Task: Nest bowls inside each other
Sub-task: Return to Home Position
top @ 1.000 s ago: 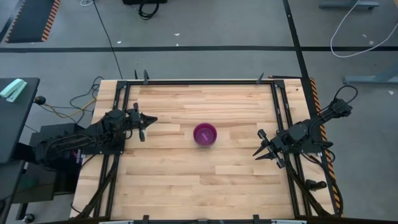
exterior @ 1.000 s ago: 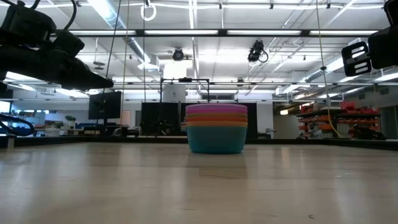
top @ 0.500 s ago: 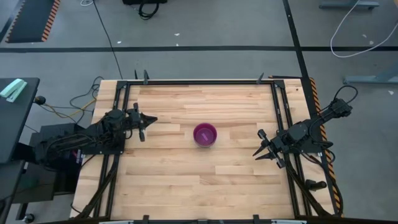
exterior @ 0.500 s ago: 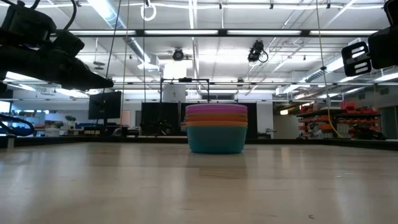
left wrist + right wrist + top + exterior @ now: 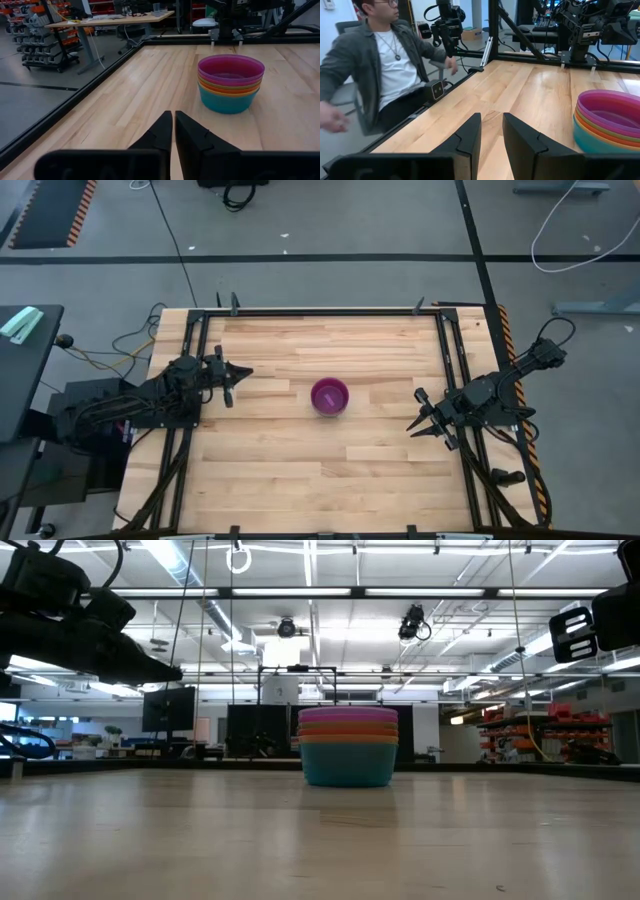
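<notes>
The bowls (image 5: 329, 396) stand nested in one stack at the centre of the tabletop (image 5: 300, 470). The purple bowl (image 5: 231, 67) sits uppermost and the blue bowl (image 5: 227, 101) forms the base. Left tool (image 5: 173, 114): at the left edge, fingers pressed together. Right tool (image 5: 491, 116): at the right edge, fingers slightly spread. Both are well apart from the stack.

Setting: robotics lab in an open industrial hall. Pale butcher-block wooden table (image 5: 300, 470) in a black metal frame (image 5: 320, 311) stands on grey concrete floor (image 5: 350, 230) with loose black cables (image 5: 130, 340). Beyond it are long ceiling strip lights (image 5: 400, 592), dark flat monitors (image 5: 168, 708), metal shelving racks (image 5: 42, 35) and a seated person in a grey jacket (image 5: 385, 65).
</notes>
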{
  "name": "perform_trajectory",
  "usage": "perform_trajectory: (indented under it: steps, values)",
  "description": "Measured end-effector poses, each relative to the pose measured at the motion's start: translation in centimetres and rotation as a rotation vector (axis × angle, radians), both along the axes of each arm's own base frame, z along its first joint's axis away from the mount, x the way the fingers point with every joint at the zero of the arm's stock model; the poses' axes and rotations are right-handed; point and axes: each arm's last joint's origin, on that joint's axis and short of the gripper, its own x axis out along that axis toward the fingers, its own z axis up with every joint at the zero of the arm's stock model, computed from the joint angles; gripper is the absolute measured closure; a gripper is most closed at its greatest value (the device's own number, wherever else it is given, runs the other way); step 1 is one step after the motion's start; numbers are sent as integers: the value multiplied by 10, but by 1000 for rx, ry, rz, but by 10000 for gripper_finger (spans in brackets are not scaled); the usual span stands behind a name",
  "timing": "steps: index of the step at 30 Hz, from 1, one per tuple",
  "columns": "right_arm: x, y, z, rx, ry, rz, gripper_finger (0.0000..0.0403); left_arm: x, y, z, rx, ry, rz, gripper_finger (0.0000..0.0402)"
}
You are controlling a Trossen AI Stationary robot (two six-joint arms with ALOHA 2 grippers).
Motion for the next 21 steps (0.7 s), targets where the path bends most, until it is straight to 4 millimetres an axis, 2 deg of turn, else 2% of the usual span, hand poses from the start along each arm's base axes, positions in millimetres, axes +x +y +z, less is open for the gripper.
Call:
perform_trajectory:
  steps: [6, 21]
  values:
    - [0, 0, 0, 0, 0, 0, 315, 0, 0, 0, 0, 0, 0, 366]
    - [0, 0, 0, 0, 0, 0, 315, 0, 0, 0, 0, -1, 0, 375]
